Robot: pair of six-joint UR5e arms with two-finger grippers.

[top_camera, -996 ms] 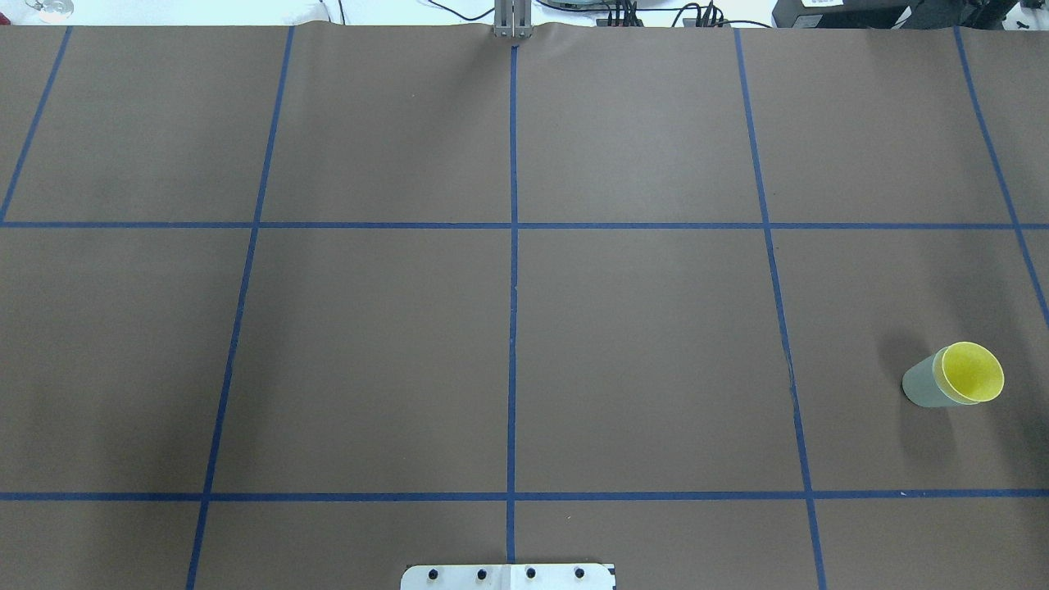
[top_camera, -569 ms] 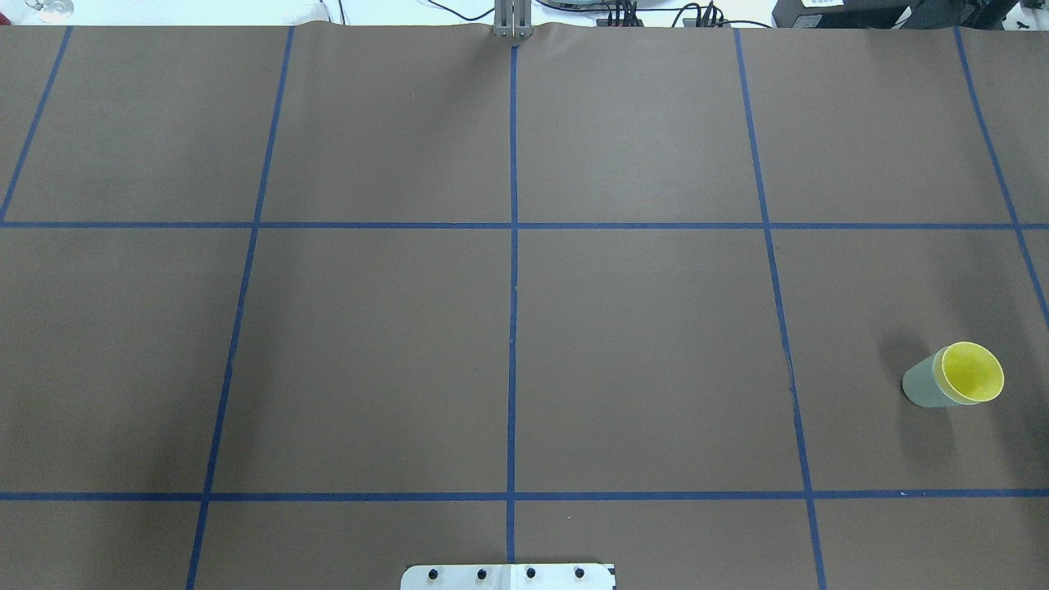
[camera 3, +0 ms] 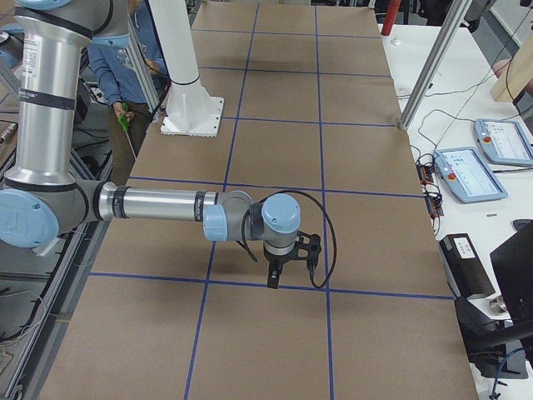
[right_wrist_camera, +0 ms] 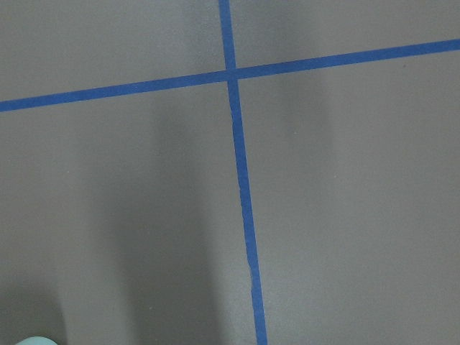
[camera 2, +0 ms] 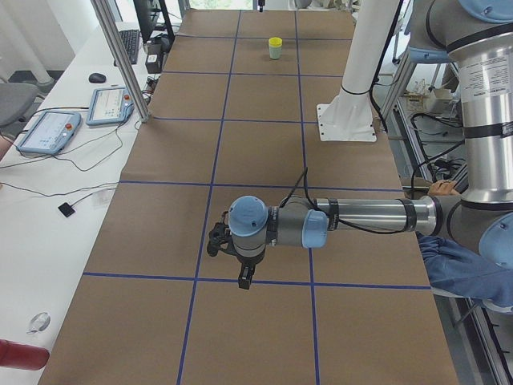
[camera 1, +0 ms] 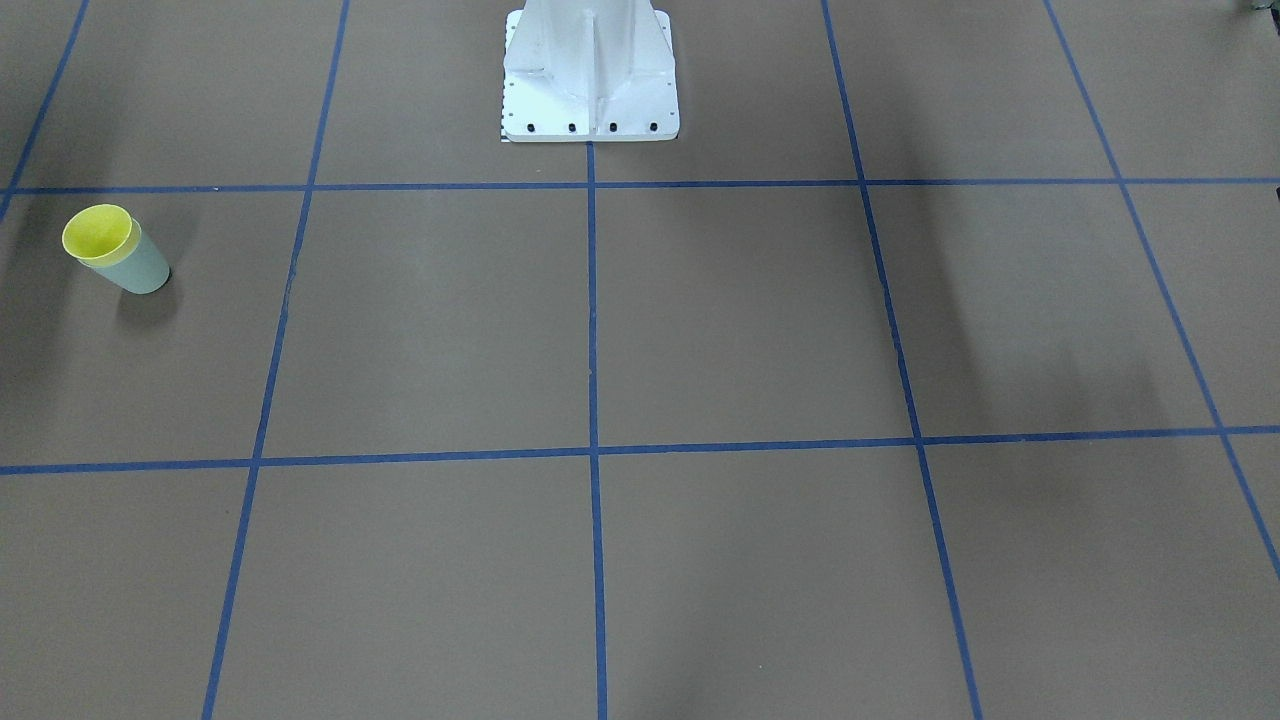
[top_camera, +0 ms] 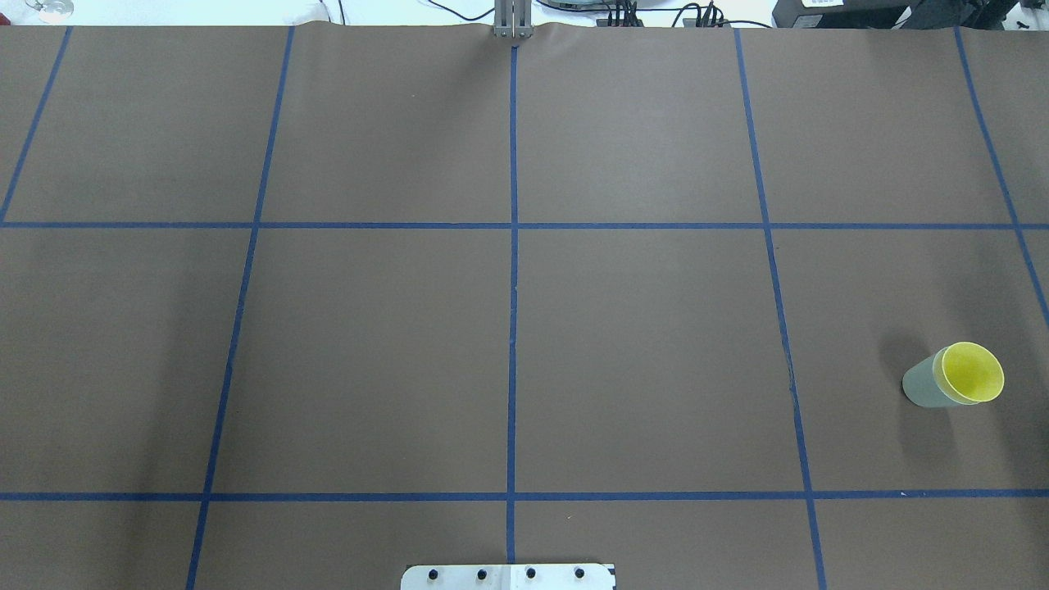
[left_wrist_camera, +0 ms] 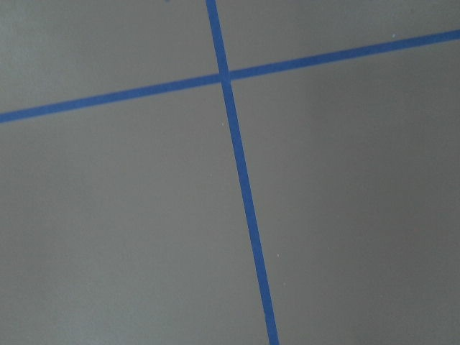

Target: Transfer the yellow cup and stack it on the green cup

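The yellow cup (top_camera: 972,373) sits nested inside the green cup (top_camera: 922,385), which stands upright on the brown paper at the right side of the overhead view. Both show in the front-facing view at the far left, the yellow cup (camera 1: 97,233) in the green cup (camera 1: 140,268), and far off in the exterior left view (camera 2: 275,48). My left gripper (camera 2: 240,273) shows only in the exterior left view, held above the table. My right gripper (camera 3: 273,277) shows in the exterior right view, and its tip at the top edge of the exterior left view. I cannot tell whether either is open or shut. No gripper touches the cups.
Blue tape lines (top_camera: 513,287) divide the brown paper into squares. The white robot pedestal (camera 1: 590,70) stands at the table's robot-side edge. Teach pendants (camera 2: 112,104) lie on a side table. The wrist views show paper and tape, and the right one also a cup's edge.
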